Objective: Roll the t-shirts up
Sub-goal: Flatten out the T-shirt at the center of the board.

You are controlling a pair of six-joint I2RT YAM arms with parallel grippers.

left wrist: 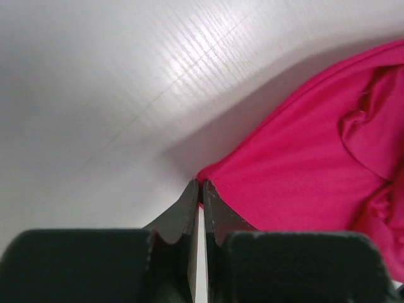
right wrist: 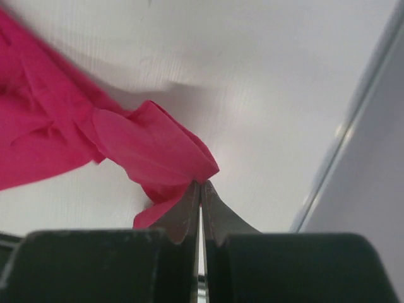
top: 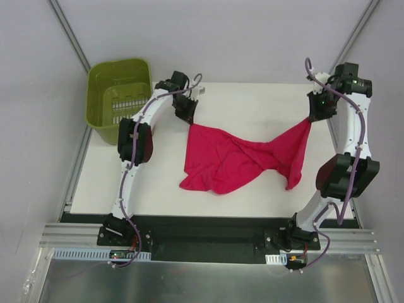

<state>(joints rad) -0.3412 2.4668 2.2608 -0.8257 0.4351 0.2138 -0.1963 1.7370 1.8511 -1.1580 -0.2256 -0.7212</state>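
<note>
One magenta-red t-shirt (top: 240,159) hangs stretched between my two grippers, twisted in the middle, its lower part bunched on the white table. My left gripper (top: 188,118) is shut on the shirt's left corner; in the left wrist view the tips (left wrist: 201,185) pinch the fabric edge (left wrist: 297,170). My right gripper (top: 314,115) is shut on the shirt's right corner; in the right wrist view the tips (right wrist: 201,184) pinch a bunched fold (right wrist: 151,148) lifted above the table.
A green plastic basket (top: 120,95) stands at the back left corner, next to the left arm. The white table board (top: 252,98) ends close to the right gripper, with a grey wall and metal frame (right wrist: 353,139) beyond.
</note>
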